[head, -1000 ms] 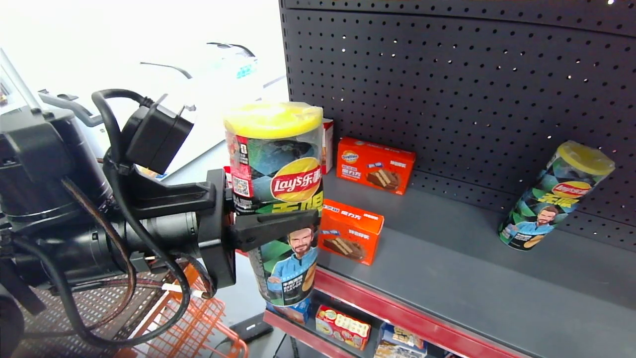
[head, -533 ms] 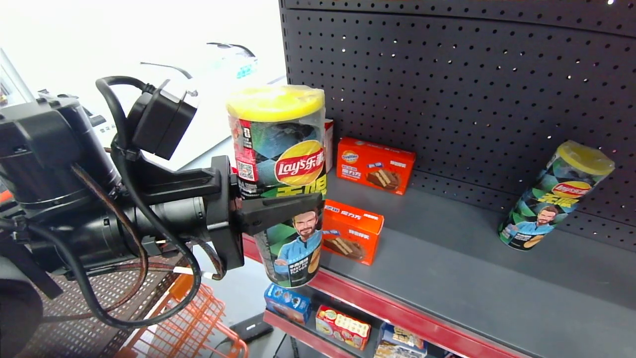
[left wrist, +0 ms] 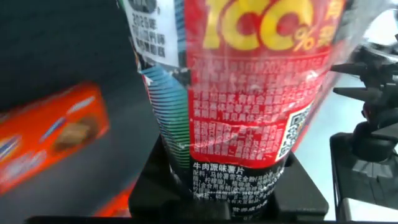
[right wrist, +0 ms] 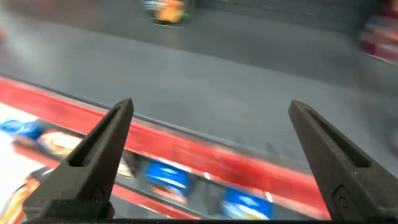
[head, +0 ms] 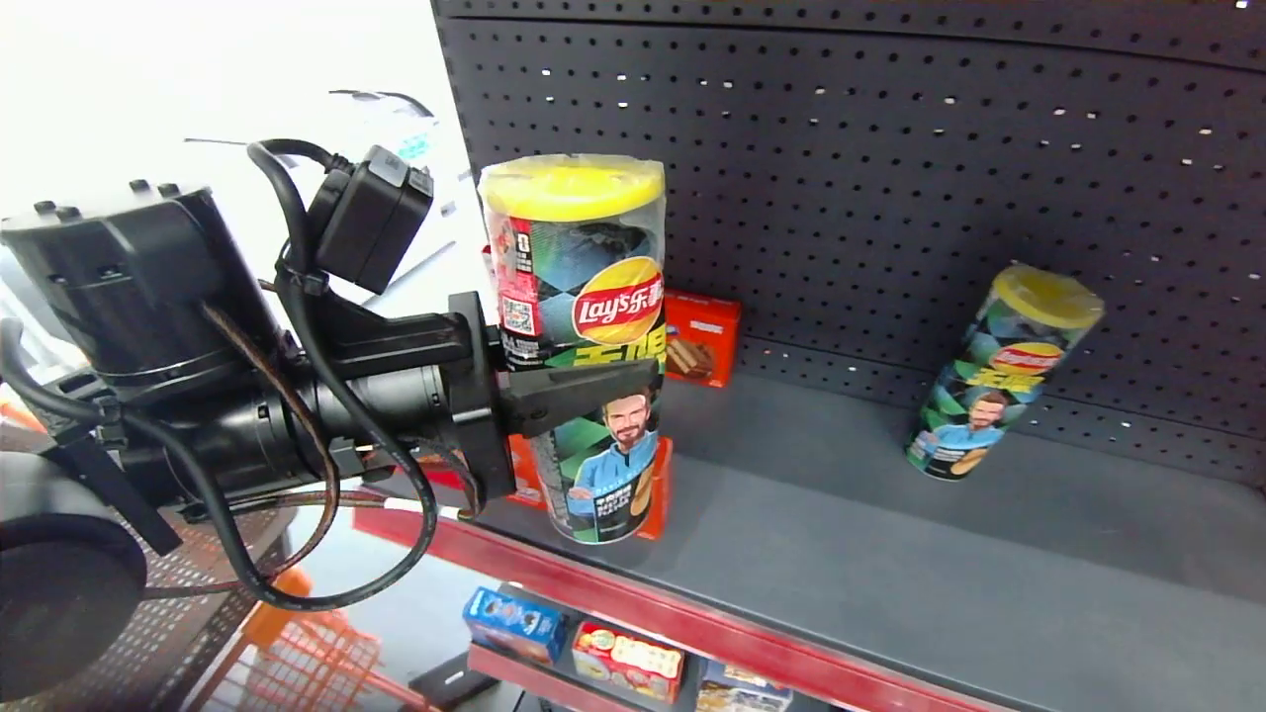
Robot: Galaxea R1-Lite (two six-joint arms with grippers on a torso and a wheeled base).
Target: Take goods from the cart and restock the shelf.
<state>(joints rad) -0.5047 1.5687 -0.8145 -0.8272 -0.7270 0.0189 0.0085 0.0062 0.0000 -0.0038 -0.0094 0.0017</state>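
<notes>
My left gripper (head: 579,396) is shut on a tall chip can (head: 584,336) with a yellow lid, held upright at mid-height. The can's base is over the front left part of the grey shelf (head: 890,554); I cannot tell whether it touches. In the left wrist view the can (left wrist: 249,106) is close up, with an orange box (left wrist: 50,137) beside it. A second chip can (head: 999,371) stands near the pegboard at the back. My right gripper (right wrist: 211,162) is open and empty, facing the shelf's red front edge (right wrist: 186,149).
Two orange snack boxes sit on the shelf's left part, one at the back (head: 702,336) and one (head: 658,485) right behind the held can. Small packs (head: 623,658) fill the lower shelf. The orange cart (head: 297,663) is at lower left. Most of the shelf's middle and right is bare.
The left gripper has brought the chip can in over the shelf's front. The head camera has turned, so the whole shelf sits further left in the picture.
</notes>
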